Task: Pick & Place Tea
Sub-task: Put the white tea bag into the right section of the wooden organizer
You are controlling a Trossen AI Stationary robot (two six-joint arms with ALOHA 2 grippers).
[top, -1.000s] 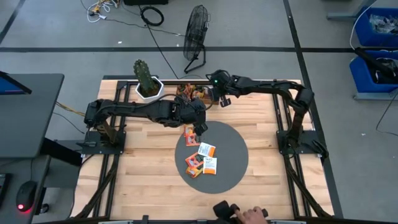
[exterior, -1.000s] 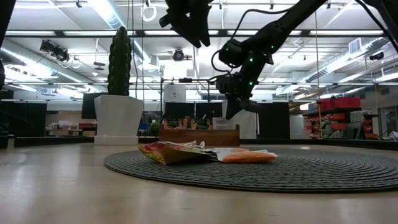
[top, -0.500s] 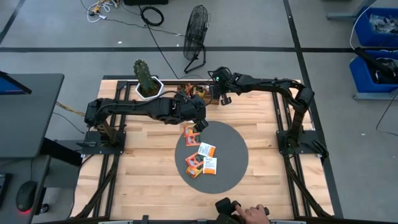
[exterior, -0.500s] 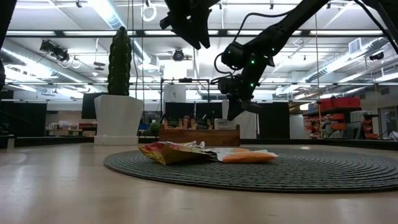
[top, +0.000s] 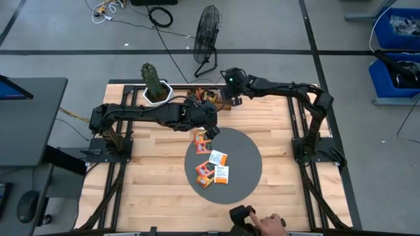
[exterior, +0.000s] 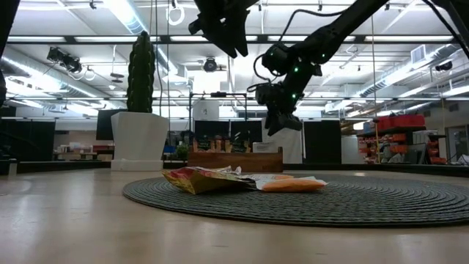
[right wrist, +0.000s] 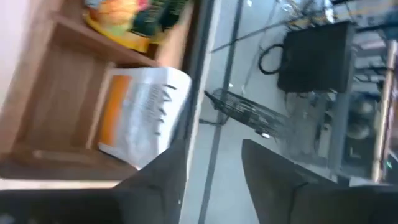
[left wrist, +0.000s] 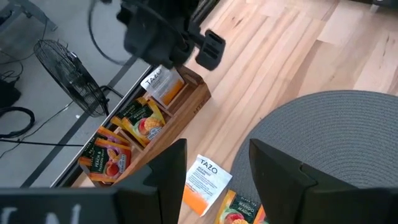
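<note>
Several tea sachets (top: 211, 164), orange, white and red, lie flat on the grey disc (top: 246, 160). More stand in the wooden tray (top: 205, 98) at the table's far edge. A white-and-orange sachet (right wrist: 140, 118) rests in the tray's end compartment (left wrist: 163, 84). My right gripper (top: 231, 99) hangs just above that end of the tray, open, with nothing between its fingers (right wrist: 163, 177). My left gripper (top: 210, 133) is open high over the disc's far left rim. A white-and-orange sachet (left wrist: 205, 180) lies on the disc edge below it.
A cactus in a white pot (top: 156, 88) stands at the far left beside the tray. A standing fan (top: 209, 33) is on the floor beyond the table. A person's hand (top: 266, 226) on a dark object shows at the near edge. Bare wood (top: 151, 170) lies left of the disc.
My right gripper has moved a little toward the table's far edge, over the tray's end. Its fingers have parted, and the white-and-orange sachet now lies loose in the end compartment. My left gripper has kept still.
</note>
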